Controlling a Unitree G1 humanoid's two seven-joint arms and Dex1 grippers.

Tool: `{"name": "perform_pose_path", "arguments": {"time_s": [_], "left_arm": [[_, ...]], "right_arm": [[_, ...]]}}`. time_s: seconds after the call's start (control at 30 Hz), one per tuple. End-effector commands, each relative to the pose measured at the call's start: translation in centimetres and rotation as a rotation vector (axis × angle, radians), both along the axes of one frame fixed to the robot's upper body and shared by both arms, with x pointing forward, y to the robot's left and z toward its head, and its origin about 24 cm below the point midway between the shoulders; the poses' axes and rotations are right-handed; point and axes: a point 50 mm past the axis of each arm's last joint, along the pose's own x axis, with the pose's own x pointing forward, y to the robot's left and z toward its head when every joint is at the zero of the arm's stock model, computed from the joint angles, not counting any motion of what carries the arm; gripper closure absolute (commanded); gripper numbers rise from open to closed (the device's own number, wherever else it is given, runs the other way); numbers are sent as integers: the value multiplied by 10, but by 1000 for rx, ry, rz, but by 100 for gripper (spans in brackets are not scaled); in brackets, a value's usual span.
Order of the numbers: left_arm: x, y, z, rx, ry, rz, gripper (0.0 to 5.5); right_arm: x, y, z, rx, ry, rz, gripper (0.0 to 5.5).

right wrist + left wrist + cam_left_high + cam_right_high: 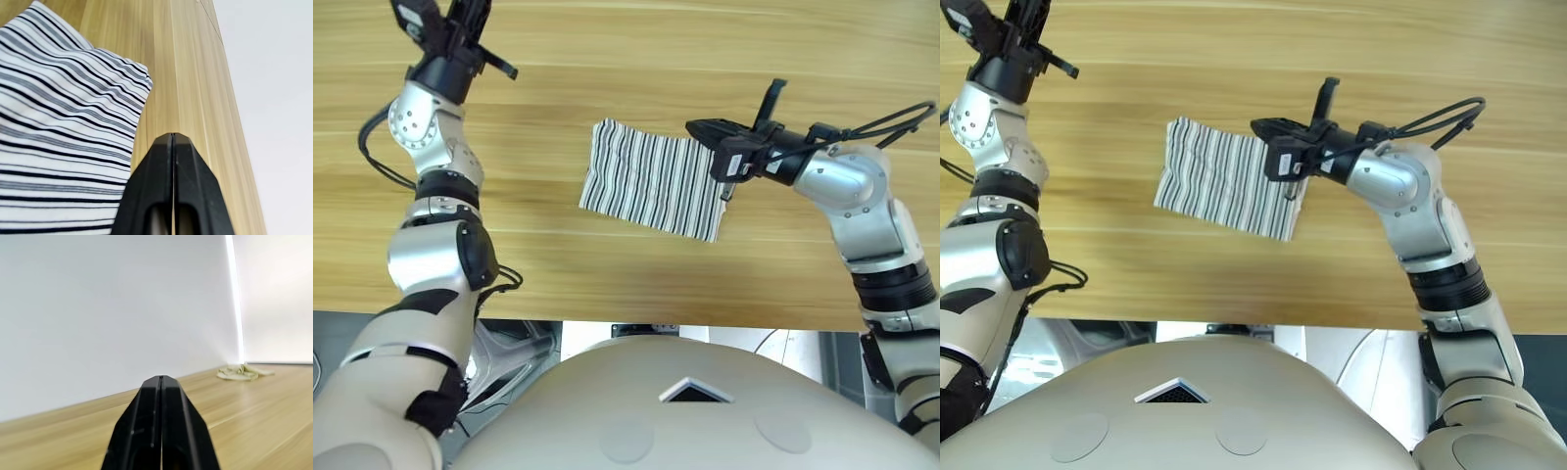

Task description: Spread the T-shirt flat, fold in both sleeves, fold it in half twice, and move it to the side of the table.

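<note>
The T-shirt (651, 179), white with dark stripes, lies folded into a small rectangle near the middle of the wooden table (607, 59). My right gripper (693, 125) hovers just above the shirt's right edge, pointing left. In the right wrist view its fingers (172, 147) are pressed together with nothing between them, and the striped cloth (58, 122) lies beside and below them. My left gripper (507, 69) is raised over the far left of the table, well away from the shirt. Its fingers (160, 387) are shut and empty.
Bare wood surrounds the shirt on all sides. The table's near edge (636, 318) runs just in front of my torso. A small pale crumpled thing (243, 372) lies on the wood by the white wall in the left wrist view.
</note>
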Motion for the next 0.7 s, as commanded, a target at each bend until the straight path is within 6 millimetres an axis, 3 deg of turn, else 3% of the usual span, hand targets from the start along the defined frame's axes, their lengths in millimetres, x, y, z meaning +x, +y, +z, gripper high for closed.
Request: {"name": "perform_pose_path", "arguments": {"time_s": [0.03,0.23,0.4,0.57,0.7], "left_arm": [[-5,3,-19,-208,80,12,550],[-3,14,-24,-516,110,50,550],[-4,17,-27,-557,121,71,550],[-4,16,-31,-581,146,99,550],[-7,20,-46,-605,237,220,550]], "right_arm": [[2,25,-11,7,63,90,547],[10,47,-47,-18,192,113,547],[23,42,-94,-46,320,-12,547],[36,6,-136,-23,473,-266,547],[45,-61,-157,62,566,-750,547]]}}
